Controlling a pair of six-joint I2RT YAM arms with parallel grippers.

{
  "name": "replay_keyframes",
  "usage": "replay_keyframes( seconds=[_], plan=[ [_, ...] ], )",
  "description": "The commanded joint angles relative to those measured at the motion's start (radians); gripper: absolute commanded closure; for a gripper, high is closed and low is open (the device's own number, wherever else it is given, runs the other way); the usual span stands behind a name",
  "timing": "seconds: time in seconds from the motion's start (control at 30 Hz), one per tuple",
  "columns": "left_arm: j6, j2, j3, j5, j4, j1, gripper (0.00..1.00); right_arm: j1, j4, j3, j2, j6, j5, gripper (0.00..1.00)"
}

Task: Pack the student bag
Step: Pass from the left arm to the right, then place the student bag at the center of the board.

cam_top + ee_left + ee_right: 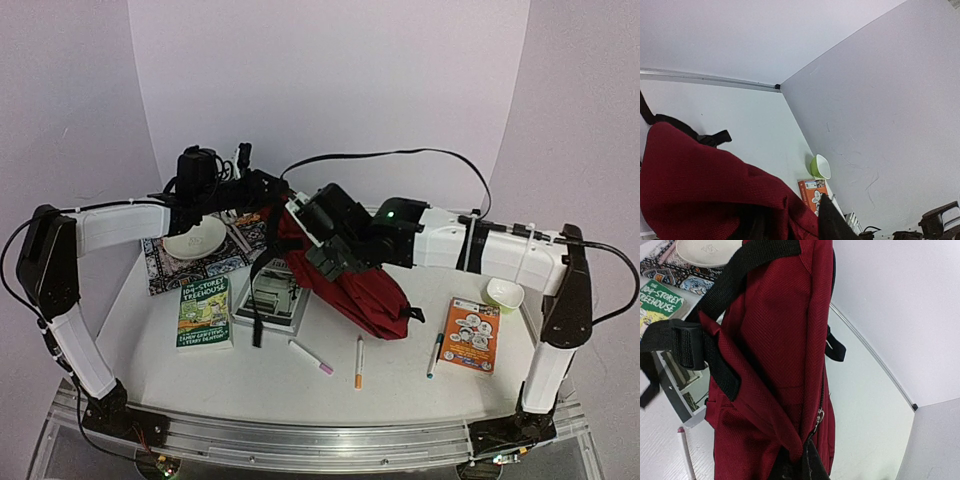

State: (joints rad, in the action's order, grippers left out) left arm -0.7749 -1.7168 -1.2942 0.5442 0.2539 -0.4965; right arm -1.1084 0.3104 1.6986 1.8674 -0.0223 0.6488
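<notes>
Top view: student bag (365,290) mid-table (400,385), raised at its left end, sagging right onto the surface. At that raised end, left gripper (272,200) and right gripper (305,228); jaws unreadable here.

Left wrist: red fabric filling lower left, one dark finger (832,225) just beside it. Apart or together, cannot tell.

Right wrist: jaws pinched together on bag fabric just below the zipper pull (819,416). Black strap (720,295) slanting across upper left.
</notes>
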Motion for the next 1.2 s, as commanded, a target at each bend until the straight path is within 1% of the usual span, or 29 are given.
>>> replay_keyframes(
  seconds=[0.0,0.1,0.2,0.23,0.3,0.4,0.47,0.5,0.6,0.7,0.77,0.9,1.03,1.17],
  plan=[
    [0.054,0.095,-0.053,0.034,0.044,0.009,0.59,-0.009,-0.031,0.103,-0.093,0.014,-0.096,1.0],
    [0.094,0.153,-0.053,0.014,0.039,0.017,0.41,-0.009,-0.033,0.155,-0.099,0.05,-0.142,1.0],
    [0.141,0.223,-0.046,-0.018,0.017,0.024,0.3,-0.009,-0.045,0.204,-0.099,0.057,-0.162,1.0],
    [0.157,0.25,-0.045,-0.031,0.005,0.026,0.27,-0.009,-0.052,0.22,-0.099,0.058,-0.165,1.0],
    [0.219,0.296,-0.06,-0.108,-0.079,0.03,0.21,-0.008,-0.063,0.246,-0.098,0.061,-0.166,1.0],
    [0.317,0.365,-0.105,-0.228,-0.204,0.029,0.15,-0.003,-0.092,0.278,-0.099,0.081,-0.19,1.0],
    [0.374,0.406,-0.121,-0.323,-0.281,0.03,0.11,0.005,-0.134,0.276,-0.105,0.117,-0.215,1.0],
    [0.389,0.423,-0.124,-0.348,-0.302,0.03,0.09,0.009,-0.156,0.266,-0.111,0.13,-0.224,1.0],
    [0.444,0.462,-0.125,-0.433,-0.395,0.03,0.07,0.054,-0.226,0.197,-0.142,0.234,-0.266,1.0],
    [0.455,0.488,-0.081,-0.439,-0.439,0.03,0.07,0.133,-0.32,0.054,-0.197,0.408,-0.356,1.0],
    [0.455,0.506,-0.036,-0.431,-0.45,0.03,0.07,0.189,-0.377,-0.06,-0.239,0.51,-0.379,1.0],
    [0.448,0.52,0.06,-0.365,-0.457,0.03,0.07,0.295,-0.42,-0.227,-0.3,0.634,-0.401,1.0],
    [0.435,0.506,0.126,-0.279,-0.459,0.03,0.08,0.408,-0.422,-0.377,-0.345,0.725,-0.422,1.0],
    [0.425,0.475,0.168,-0.201,-0.458,0.029,0.09,0.502,-0.419,-0.518,-0.382,0.759,-0.418,1.0]
  ],
)
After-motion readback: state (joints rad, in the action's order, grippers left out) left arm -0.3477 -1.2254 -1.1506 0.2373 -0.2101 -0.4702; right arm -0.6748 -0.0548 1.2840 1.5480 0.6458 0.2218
